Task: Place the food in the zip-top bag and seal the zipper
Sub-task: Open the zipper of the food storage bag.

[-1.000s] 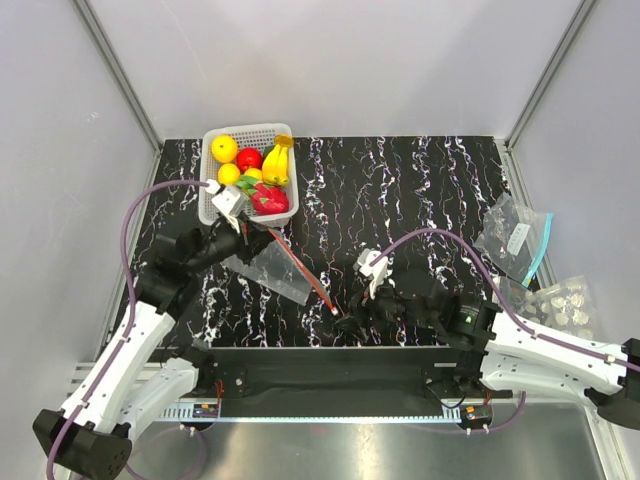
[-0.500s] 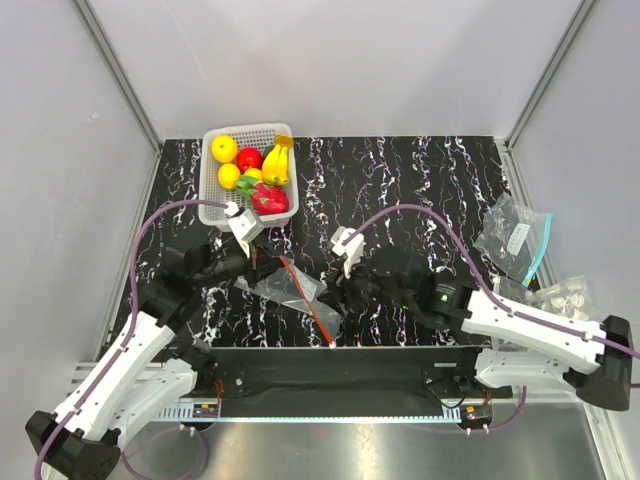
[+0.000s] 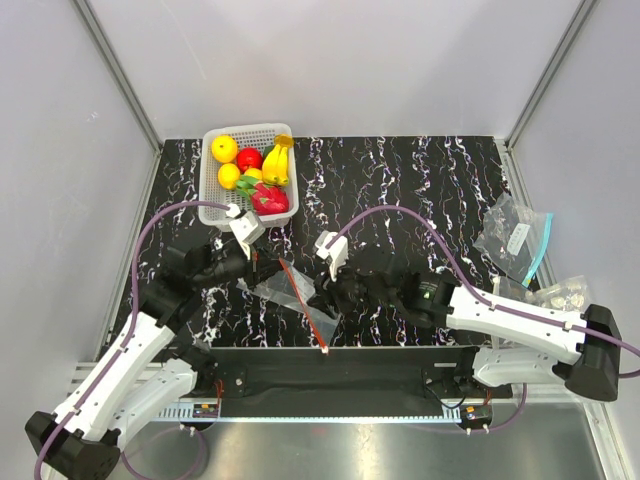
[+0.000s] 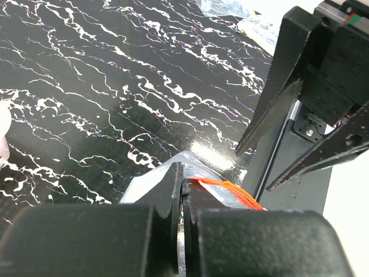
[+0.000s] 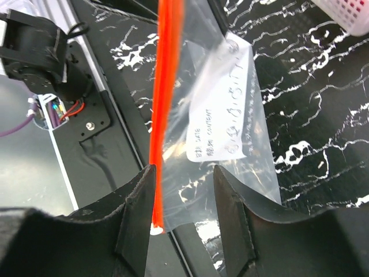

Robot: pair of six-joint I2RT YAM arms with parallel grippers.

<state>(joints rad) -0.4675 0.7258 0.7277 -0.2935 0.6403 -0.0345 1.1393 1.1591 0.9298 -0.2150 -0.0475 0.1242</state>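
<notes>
The clear zip-top bag (image 3: 285, 293) hangs by its upper corner from my left gripper (image 3: 262, 270), which is shut on it near the red-orange zipper (image 3: 305, 305). In the left wrist view the jaws (image 4: 183, 187) pinch the plastic beside the zipper (image 4: 228, 189). My right gripper (image 3: 333, 297) is open at the bag's lower end. In the right wrist view (image 5: 184, 213) its fingers straddle the bag (image 5: 230, 104), with the zipper (image 5: 163, 86) and white slider tab (image 5: 154, 229) against the left finger (image 5: 137, 216). The banana bunch (image 3: 277, 160), dragon fruit (image 3: 268, 198) and yellow-orange fruits (image 3: 224, 148) lie in the basket.
The white mesh basket (image 3: 208, 190) stands at the back left and also holds a red fruit (image 3: 249, 158). A clear bag with a teal edge (image 3: 515, 235) and a bubbled sheet (image 3: 565, 295) lie at the right edge. The table's front rail (image 3: 330, 365) runs just below the bag.
My left gripper pulled the bag away from the basket toward the front. My right arm swung left to the bag's lower end, and its open fingers now straddle the bag.
</notes>
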